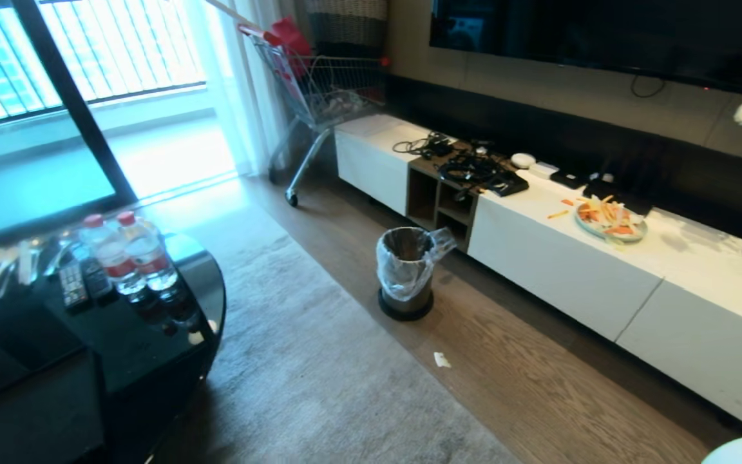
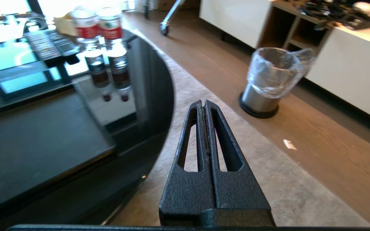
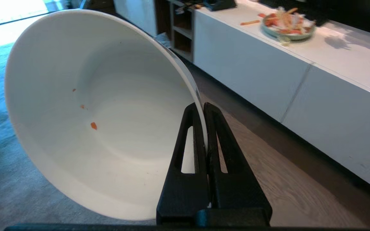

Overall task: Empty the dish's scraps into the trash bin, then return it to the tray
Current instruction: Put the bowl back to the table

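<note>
Right gripper (image 3: 204, 107): only its own wrist view shows it; its jaws are clamped on the rim of the dish.
Dish (image 3: 108, 112): white bowl held tipped on its side over the wooden floor and carpet edge, the inside facing the wrist camera. In the head view only a pale curved sliver shows at the bottom right corner, probably its rim.
Scraps (image 3: 93, 125): a few tiny orange bits clinging to the inner wall of the bowl.
Left gripper (image 2: 203, 104): seen in the left wrist view alone; jaws pressed together with nothing between them, over the carpet just beside the curved edge of the black glass table (image 2: 59, 144).
Trash bin (image 1: 406, 274): stands on the wooden floor, near the front of the white low cabinet (image 1: 570, 270), lined with a crinkled clear bag. Head and left wrist views show it; the right wrist view does not.
Pale-blue plate (image 1: 610, 222): on top of the white cabinet, heaped with orange and white strips, a few orange pieces loose beside it. Visible in the head and right wrist views.
Water bottles (image 1: 129, 251): two, red-capped, upright on the black table beside remote controls (image 1: 82, 282).
Paper scrap (image 1: 441, 359): white, on the floor near the bin.
Shopping cart (image 1: 316, 90): by the window, at the far end of the cabinet.
Tray: black, lying flat on the black glass table.
</note>
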